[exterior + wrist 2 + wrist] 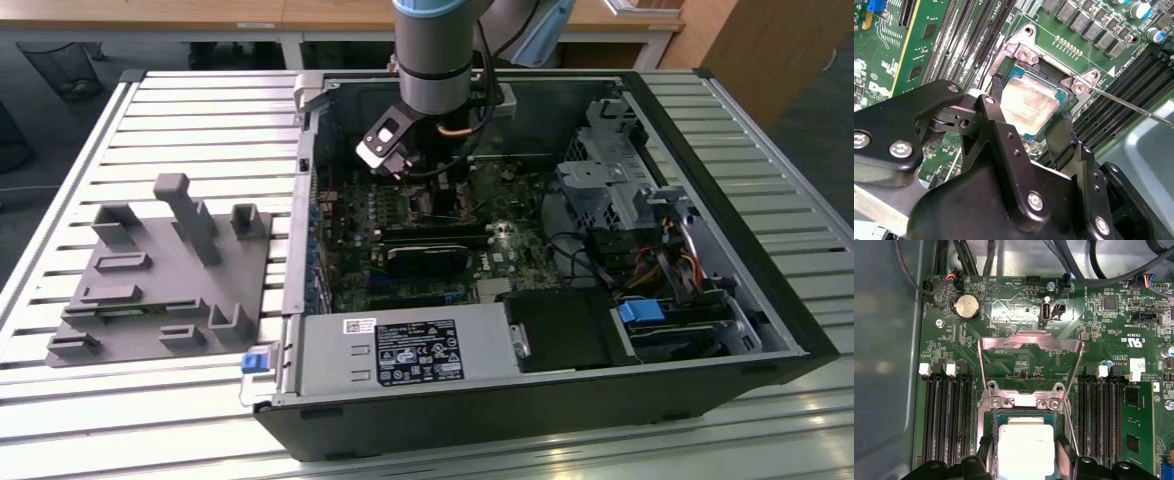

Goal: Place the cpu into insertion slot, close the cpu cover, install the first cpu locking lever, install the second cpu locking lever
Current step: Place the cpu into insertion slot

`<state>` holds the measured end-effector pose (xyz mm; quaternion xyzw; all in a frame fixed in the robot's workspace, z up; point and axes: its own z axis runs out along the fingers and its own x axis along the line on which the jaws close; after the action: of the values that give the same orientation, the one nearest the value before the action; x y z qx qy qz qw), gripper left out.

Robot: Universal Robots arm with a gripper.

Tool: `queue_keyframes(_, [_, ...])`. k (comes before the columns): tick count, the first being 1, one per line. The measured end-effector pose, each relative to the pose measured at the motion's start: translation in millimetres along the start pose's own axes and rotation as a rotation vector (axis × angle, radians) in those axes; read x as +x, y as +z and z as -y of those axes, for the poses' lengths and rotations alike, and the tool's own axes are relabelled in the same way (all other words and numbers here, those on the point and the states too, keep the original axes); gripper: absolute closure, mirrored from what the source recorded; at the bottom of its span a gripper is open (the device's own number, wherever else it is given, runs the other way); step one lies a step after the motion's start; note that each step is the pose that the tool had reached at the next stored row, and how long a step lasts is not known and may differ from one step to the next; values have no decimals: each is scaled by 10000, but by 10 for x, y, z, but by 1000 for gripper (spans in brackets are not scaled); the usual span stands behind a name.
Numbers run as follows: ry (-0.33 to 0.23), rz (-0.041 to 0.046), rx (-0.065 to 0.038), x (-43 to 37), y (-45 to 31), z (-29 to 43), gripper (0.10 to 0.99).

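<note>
My arm (pixel 437 60) comes down in the upper middle of the exterior view into the open computer case (pixel 747 300). The case lies on the slatted table (pixel 174 120). A grey plastic fixture (pixel 160 270) sits on the table toward the exterior view's left, close beside the case.

My hand (pixel 1031 100) is over the motherboard (pixel 1019 362). In both wrist views the two black fingers (pixel 1060 135) stand one on each side of the cpu (pixel 1026 107), near two opposite edges. I read that as an open hand, not gripping the cpu.

The cpu lies flat inside the insertion slot (pixel 1054 75), silvery top up. A strip of its green edge shows on the side away from my hand.

The cpu cover (pixel 1029 341) is not closed. It stands swung up on its hinge at the far side of the slot, and green board shows through its cut-out middle.

One thin locking lever (pixel 1129 104) juts out from a corner of the slot over the nearby memory slots, not latched down. I can't tell where the other lever is.

Long black memory slots (pixel 946 415) run along both sides of the insertion slot. A round coin battery (pixel 967 306) sits on the board beyond the raised cover.
</note>
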<state>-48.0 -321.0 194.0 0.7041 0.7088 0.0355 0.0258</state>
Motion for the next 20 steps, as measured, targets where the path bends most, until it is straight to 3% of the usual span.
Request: queue_keyframes(20, [-2, 6, 0, 15, 12, 18, 471])
